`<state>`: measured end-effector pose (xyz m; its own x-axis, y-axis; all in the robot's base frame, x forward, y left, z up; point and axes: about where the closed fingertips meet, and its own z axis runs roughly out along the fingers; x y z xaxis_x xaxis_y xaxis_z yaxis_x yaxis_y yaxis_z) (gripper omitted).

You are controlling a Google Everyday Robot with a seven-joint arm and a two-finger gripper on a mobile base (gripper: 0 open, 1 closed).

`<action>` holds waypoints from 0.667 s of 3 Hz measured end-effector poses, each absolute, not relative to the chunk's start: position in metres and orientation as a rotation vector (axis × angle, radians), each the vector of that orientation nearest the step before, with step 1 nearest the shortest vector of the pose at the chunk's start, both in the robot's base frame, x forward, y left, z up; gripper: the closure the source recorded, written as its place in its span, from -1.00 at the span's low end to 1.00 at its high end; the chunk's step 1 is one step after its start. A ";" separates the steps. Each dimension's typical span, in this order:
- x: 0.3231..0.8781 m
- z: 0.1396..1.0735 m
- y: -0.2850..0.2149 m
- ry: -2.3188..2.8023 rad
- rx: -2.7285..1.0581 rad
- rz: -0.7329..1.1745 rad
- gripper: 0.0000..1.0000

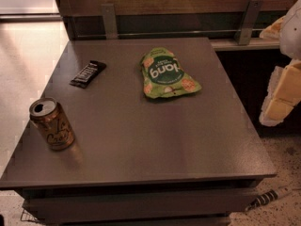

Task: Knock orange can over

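The orange can (51, 124) stands upright near the front left corner of the grey table (141, 145). It has dark cursive lettering on its side and a silver top. My gripper (278, 100) hangs at the right edge of the view, beyond the table's right side and far from the can. It holds nothing that I can see.
A green snack bag (167, 74) lies flat at the middle back of the table. A black candy bar (88, 73) lies at the back left. A wooden wall with metal brackets (109, 20) runs behind the table. Pale floor lies to the left.
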<state>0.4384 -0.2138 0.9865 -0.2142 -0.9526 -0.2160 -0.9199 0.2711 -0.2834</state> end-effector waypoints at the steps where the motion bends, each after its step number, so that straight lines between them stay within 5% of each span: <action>1: 0.438 0.987 -0.214 2.204 -1.705 -0.132 -1.00; 2: 0.446 0.979 -0.189 2.128 -1.722 -0.070 -1.00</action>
<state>0.4458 -0.1886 0.9791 -0.1603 -0.9483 -0.2738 -0.9282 0.2392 -0.2851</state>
